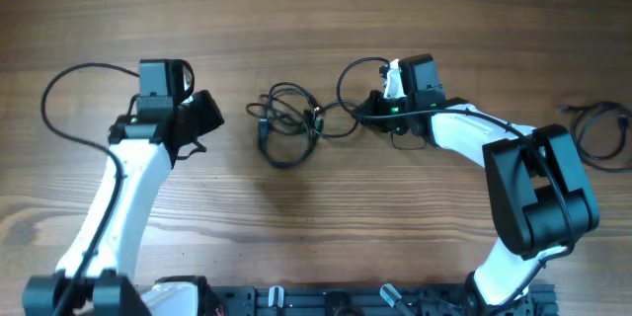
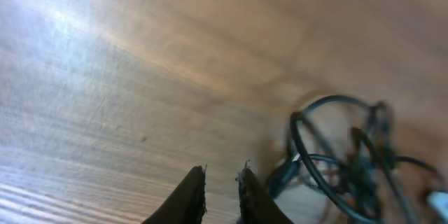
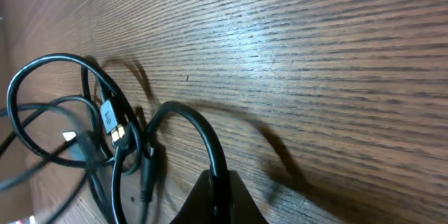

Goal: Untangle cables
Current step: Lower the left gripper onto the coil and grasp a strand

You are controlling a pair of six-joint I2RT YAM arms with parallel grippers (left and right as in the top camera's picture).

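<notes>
Wood-grain table (image 1: 316,0), bare plank around the work. Cables (image 1: 286,123) sit mid-table as one knotted clump: several thin black loops crossing each other, with a plug (image 3: 115,129) showing a metal tip buried in the middle. One strand (image 3: 203,133) arcs out of the clump to the right and runs straight into the right gripper (image 3: 218,189), whose fingers are pressed together on it, low to the wood. Reads as a pull grip: take one cord by a free stretch so it can be drawn out of the knot.

Left gripper (image 2: 222,180) is just left of the clump, not touching. Its tips stand a narrow slit apart with nothing between them, pointed toward the nearest loop. Looks staged to pin or pick the other side so the clump does not drag along whole.

Loose cord (image 1: 602,128) lies well apart near the table's right edge. Likely a task cord already separated and parked out of the way.

Room: open wood above and below the clump, and a wide stretch between the right gripper and the loose cord, so a rightward pull has space. The risk is dragging into that cord or off the right edge. Left arm's own thick wire (image 1: 59,89) loops out far left, away from the clump. Mounting rail (image 1: 326,301) along the front edge sits close behind both arms, so there is less room that way.
</notes>
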